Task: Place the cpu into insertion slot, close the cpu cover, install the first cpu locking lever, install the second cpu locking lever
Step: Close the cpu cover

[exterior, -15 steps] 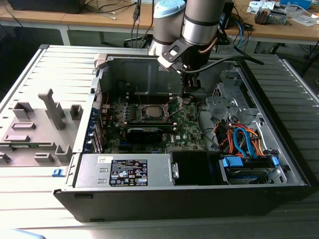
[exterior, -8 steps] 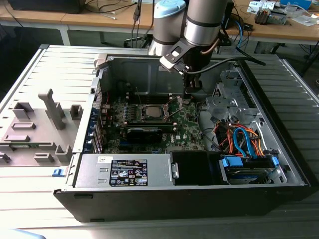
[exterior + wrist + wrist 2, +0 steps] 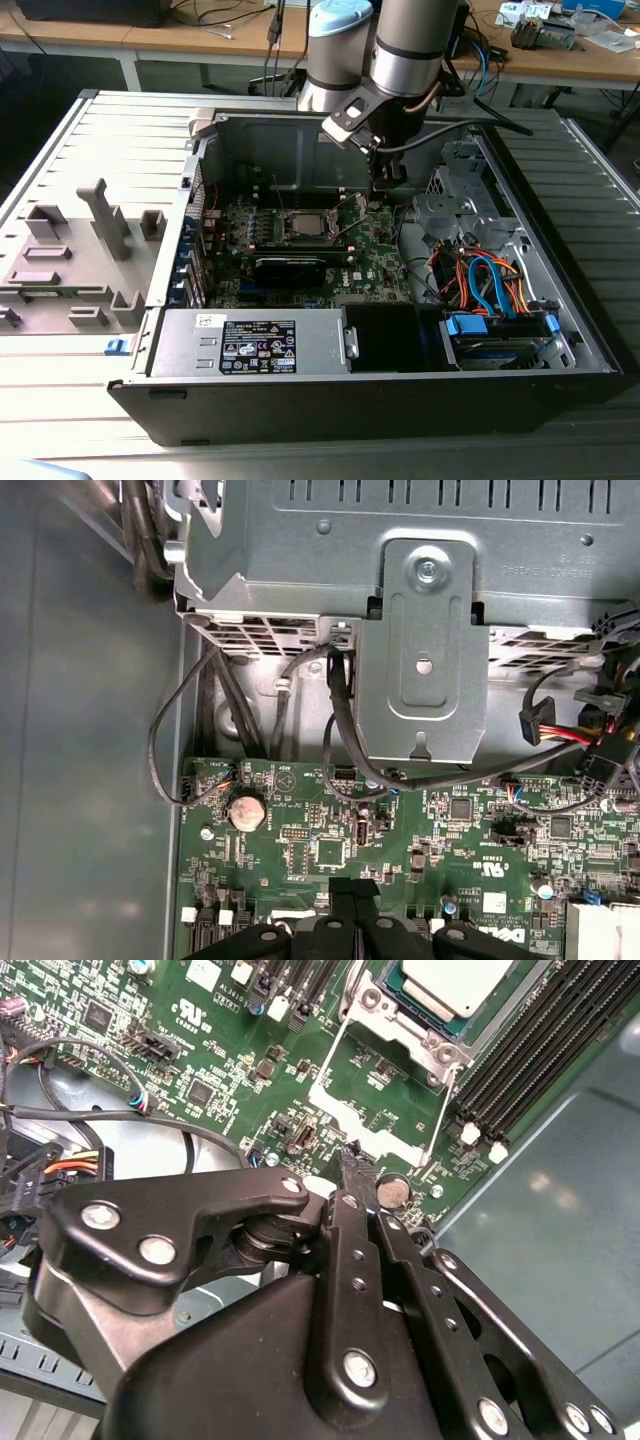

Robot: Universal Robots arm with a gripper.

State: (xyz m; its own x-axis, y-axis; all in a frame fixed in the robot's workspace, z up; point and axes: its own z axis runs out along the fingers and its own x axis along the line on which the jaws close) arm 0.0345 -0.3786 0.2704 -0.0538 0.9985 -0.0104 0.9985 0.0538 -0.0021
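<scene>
The cpu (image 3: 305,224) (image 3: 450,982), a flat square chip with a silver top, lies in the insertion slot (image 3: 283,226) on the green board. The cpu cover (image 3: 350,1110), a silvery frame with a square window, is swung open on the side of the slot towards my gripper; in the exterior view the cpu cover (image 3: 347,214) stands tilted up. A thin wire locking lever (image 3: 441,1110) runs along the cover's edge. My gripper (image 3: 387,196) (image 3: 350,1156) (image 3: 351,887) hangs just above the board on the exterior view's right of the slot, shut with nothing in it.
A black card (image 3: 290,268) lies in front of the slot, with long memory slots (image 3: 540,1040) beside it. A coin battery (image 3: 392,1192) (image 3: 246,810) sits near my fingertips. A metal drive bracket (image 3: 425,650), loose cables (image 3: 480,275) and the power supply (image 3: 250,345) crowd the case.
</scene>
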